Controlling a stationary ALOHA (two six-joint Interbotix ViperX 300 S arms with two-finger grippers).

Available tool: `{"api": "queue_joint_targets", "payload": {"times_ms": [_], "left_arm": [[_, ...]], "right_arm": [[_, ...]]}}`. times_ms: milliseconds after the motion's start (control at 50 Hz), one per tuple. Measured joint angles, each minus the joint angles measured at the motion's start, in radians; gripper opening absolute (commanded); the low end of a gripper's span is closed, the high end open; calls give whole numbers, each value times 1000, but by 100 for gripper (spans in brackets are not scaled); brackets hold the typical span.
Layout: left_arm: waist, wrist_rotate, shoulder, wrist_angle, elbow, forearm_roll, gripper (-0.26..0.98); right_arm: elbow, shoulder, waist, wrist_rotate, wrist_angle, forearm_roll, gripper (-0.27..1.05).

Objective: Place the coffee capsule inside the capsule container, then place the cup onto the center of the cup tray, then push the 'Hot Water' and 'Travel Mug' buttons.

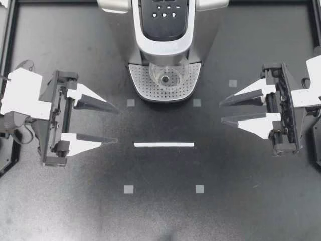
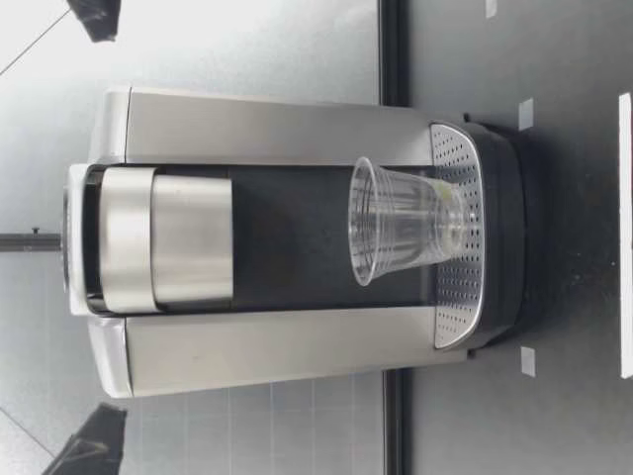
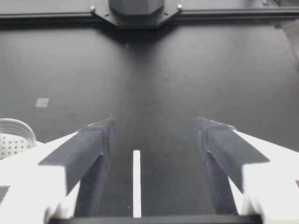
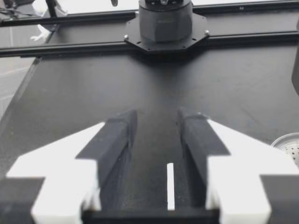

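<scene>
Left end effector (image 1: 117,125) wide, right end effector (image 1: 221,112) narrower, both empty. Cup (image 1: 164,76) on tray (image 1: 142,85), between them, well apart from each. Risk: on the reach for the buttons (image 1: 164,14), a spread finger may press a neighbouring button or clip the cup.

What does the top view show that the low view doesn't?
Top only: my open left hand and open right hand flanking the silver coffee machine, plus its top control buttons. Low only: the silver brew head above the clear plastic cup, seen lying on its side. Both: that cup on the perforated metal cup tray, and the white tape strip.
</scene>
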State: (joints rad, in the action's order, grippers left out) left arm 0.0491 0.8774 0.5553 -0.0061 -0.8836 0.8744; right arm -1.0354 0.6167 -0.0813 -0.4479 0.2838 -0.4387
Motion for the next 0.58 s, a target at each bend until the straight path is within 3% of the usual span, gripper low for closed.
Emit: {"api": "queue_joint_targets", "payload": {"times_ms": [580], "left_arm": [[-8,-2,0,0,2,0,57]], "right_arm": [[0,6,0,2,0,0,47]]}}
